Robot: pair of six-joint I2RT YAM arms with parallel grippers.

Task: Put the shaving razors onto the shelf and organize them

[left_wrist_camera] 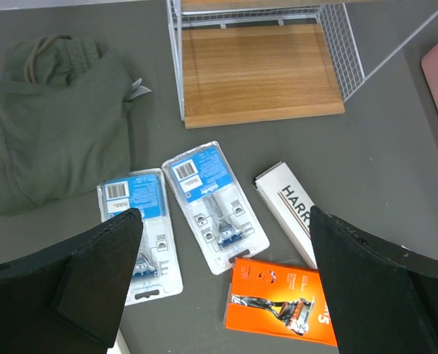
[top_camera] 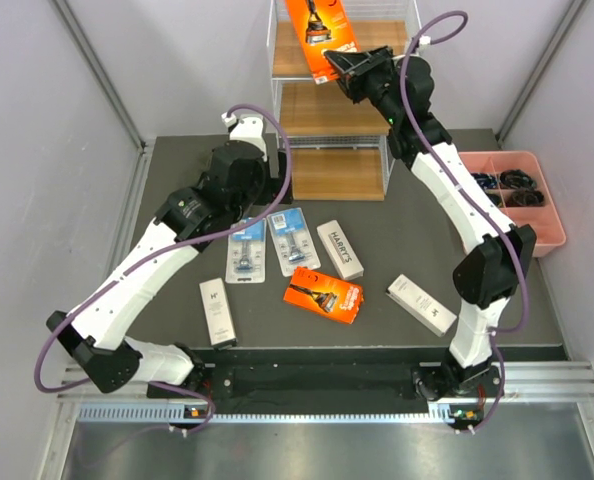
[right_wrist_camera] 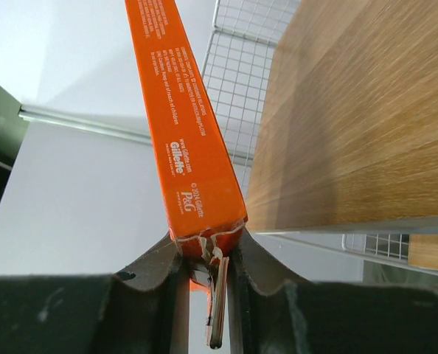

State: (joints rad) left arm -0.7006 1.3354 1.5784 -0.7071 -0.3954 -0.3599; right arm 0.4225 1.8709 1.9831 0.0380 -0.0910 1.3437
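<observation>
My right gripper (top_camera: 339, 62) is shut on a flat orange razor box (top_camera: 321, 32) and holds it up at the top tier of the white wire shelf (top_camera: 339, 110); the right wrist view shows the box's end (right_wrist_camera: 181, 129) pinched between the fingers beside a wooden tier (right_wrist_camera: 355, 118). On the table lie a second orange box (top_camera: 323, 294), two blue blister packs (top_camera: 246, 250) (top_camera: 294, 240) and three white boxes (top_camera: 339, 249) (top_camera: 421, 303) (top_camera: 216, 311). My left gripper (left_wrist_camera: 223, 284) is open and empty, hovering above the blister packs (left_wrist_camera: 215, 203) and orange box (left_wrist_camera: 282, 299).
A pink compartmented tray (top_camera: 533, 200) with dark items stands at the right. A green cloth (left_wrist_camera: 53, 122) lies left of the shelf's bottom tier (left_wrist_camera: 259, 74). Grey walls close in the table on both sides.
</observation>
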